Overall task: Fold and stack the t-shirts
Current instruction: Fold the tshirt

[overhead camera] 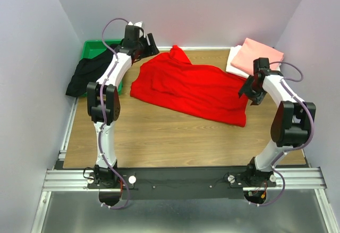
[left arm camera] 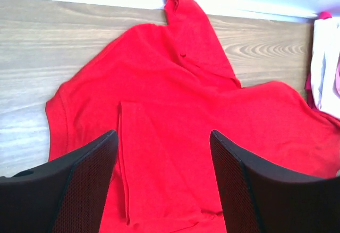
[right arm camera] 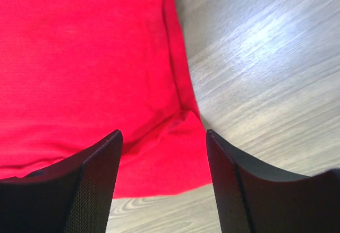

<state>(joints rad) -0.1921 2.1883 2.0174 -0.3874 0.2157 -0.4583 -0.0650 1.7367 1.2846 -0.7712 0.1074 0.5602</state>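
Note:
The bright red t-shirt point(overhead camera: 191, 87) lies spread and rumpled across the middle of the table, with a folded-over flap showing in the left wrist view point(left arm camera: 159, 153). My left gripper point(overhead camera: 149, 44) is open and empty, raised over the shirt's far left part. My right gripper point(overhead camera: 248, 91) is open and empty above the shirt's right corner point(right arm camera: 159, 153). The black t-shirt point(overhead camera: 85, 72) hangs crumpled out of the green bin. The salmon-pink folded shirt point(overhead camera: 257, 55) lies on the white folded shirt point(overhead camera: 234, 66) at the back right.
A green bin point(overhead camera: 98, 50) stands at the back left corner against the wall. Bare wooden table point(overhead camera: 175, 137) lies in front of the red shirt. Grey walls close in the left, back and right sides.

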